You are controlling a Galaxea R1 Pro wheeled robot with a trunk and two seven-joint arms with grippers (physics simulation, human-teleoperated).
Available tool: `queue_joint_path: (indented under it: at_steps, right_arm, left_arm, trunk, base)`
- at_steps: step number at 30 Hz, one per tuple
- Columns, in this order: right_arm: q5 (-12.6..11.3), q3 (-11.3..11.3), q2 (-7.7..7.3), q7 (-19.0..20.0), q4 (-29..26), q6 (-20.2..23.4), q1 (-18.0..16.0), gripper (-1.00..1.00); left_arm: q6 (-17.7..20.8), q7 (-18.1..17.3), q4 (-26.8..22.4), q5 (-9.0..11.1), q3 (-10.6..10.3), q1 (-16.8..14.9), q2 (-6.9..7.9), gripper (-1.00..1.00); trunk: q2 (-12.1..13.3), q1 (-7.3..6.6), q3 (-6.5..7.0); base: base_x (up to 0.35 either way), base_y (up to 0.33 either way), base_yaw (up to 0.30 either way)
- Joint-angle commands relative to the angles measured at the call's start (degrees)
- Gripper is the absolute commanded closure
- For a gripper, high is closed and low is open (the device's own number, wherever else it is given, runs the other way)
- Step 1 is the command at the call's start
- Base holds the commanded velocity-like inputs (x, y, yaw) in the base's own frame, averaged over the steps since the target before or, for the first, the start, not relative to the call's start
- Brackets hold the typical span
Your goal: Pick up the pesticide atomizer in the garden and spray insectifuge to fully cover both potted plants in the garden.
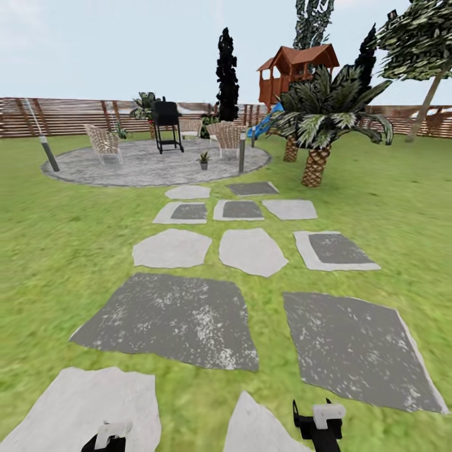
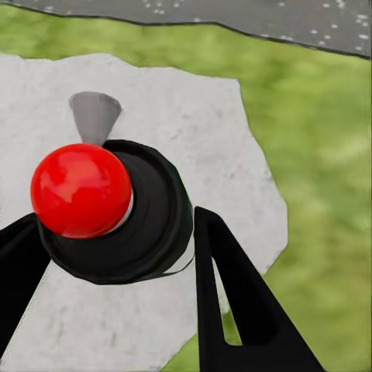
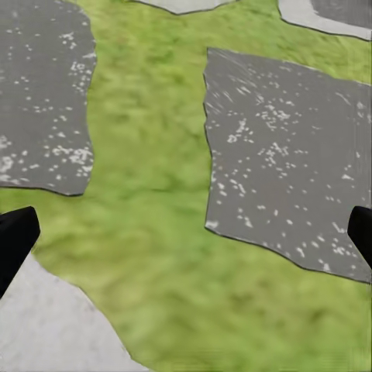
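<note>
Bright, even daylight, faint shadows; textures perhaps slightly blurred throughout.

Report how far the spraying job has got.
Only the fetching looks done yet. The left end effector carries the atomizer; the right one's fingers are spread over grass. The robot stands on the stepping stones, far from the patio, where one potted plant sits. Spraying remains.

Lawn (image 1: 63,251): matt, blurry green turf. Stepping stones (image 1: 172,317): rough dark grey, white-speckled; paler ones (image 1: 171,248) smooth, matt. Patio (image 1: 150,164): mottled grey paving. Fence (image 1: 69,116): brown wooden slats. Chairs (image 1: 103,142): woven wicker. Red ball (image 2: 81,190): glossy, plastic-looking, on a matt black base (image 2: 155,225).
</note>
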Motion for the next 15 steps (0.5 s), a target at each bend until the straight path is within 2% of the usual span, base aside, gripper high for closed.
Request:
queue_joint_path:
  at_steps: [1, 12, 15]
  right_arm:
    - [0.5, 0.1, 0.00, -0.6, 0.0, 0.0, 0.0, -1.00]
    - [0.5, 0.1, 0.00, -0.6, 0.0, 0.0, 0.0, -1.00]
    - [0.5, 0.1, 0.00, -0.6, 0.0, 0.0, 0.0, -1.00]
  left_arm:
    - [-0.2, 0.2, 0.0, 0.5, -0.4, 0.0, 0.04, 1.00]
    - [-0.2, 0.2, 0.1, 0.6, -0.4, 0.0, 0.07, 1.00]
    - [-0.2, 0.2, 0.1, 0.6, -0.4, 0.0, 0.06, 1.00]
  trunk:
    - [0.0, 0.03, 0.00]
    - [0.0, 0.03, 0.55]
    - [0.0, 0.03, 0.61]
  base:
    - [0.340, 0.000, 0.180]
    - [0.340, 0.000, 0.179]
    - [0.340, 0.054, 0.071]
